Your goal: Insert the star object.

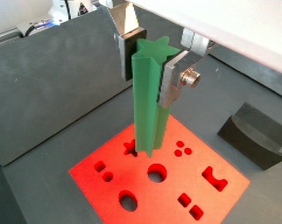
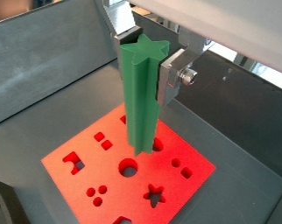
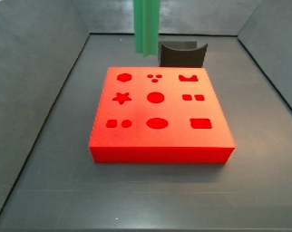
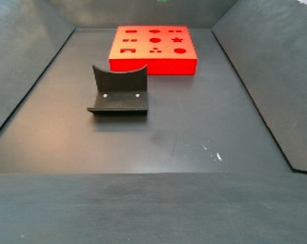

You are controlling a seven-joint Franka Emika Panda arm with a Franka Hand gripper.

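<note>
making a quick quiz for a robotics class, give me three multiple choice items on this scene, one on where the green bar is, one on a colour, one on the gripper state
1. Where is the star object?
A. lying on the floor
B. held upright above the red block
C. resting in the dark holder

2. What colour is the block with shaped holes?
A. red
B. blue
C. yellow

3. What is the gripper doing?
A. open and empty
B. shut on the dark holder
C. shut on the star object

Answers:
1 B: in both wrist views the bar hangs upright over the red block, its lower end above the holes.
2 A: both side views show it bright red.
3 C: in both wrist views the silver fingers press against the bar's sides, while the dark holder sits apart on the floor.
</note>
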